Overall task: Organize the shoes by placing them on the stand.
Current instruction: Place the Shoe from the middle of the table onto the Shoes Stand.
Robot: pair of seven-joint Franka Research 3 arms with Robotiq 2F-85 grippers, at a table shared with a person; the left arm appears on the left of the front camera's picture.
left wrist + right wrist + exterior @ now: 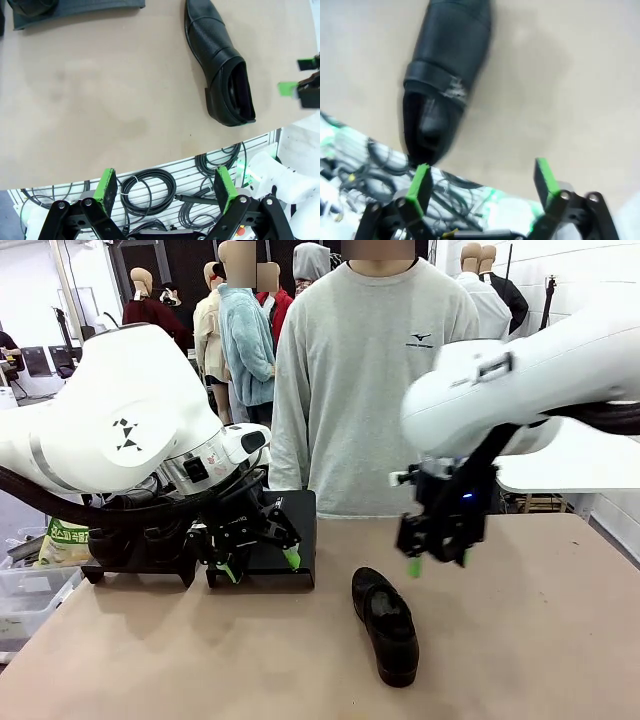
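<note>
So there's one black shoe (386,624) lying flat on the tan worktop (540,640), roughly in the middle and closer to the robot's edge, sole down, nothing touching it. In the left wrist view the same shoe (220,65) sits with its opening near the worktop's edge. The right wrist view is blurry, but the shoe (445,70) is right there past the fingertips, heel end closest. Behind and to the left is the black stand (275,540), a low dark block at the far side of the worktop. The left pincer (260,564) hangs right in front of the stand, tilted, green pads spread apart and holding nothing. The left arm bulks large in front of most of the stand from the front camera. The right pincer (438,562) hovers above and just right of the shoe, pointing down, also wide open and empty, not touching it. A person in a grey sweatshirt (370,380) stands at the far side behind the stand.
</note>
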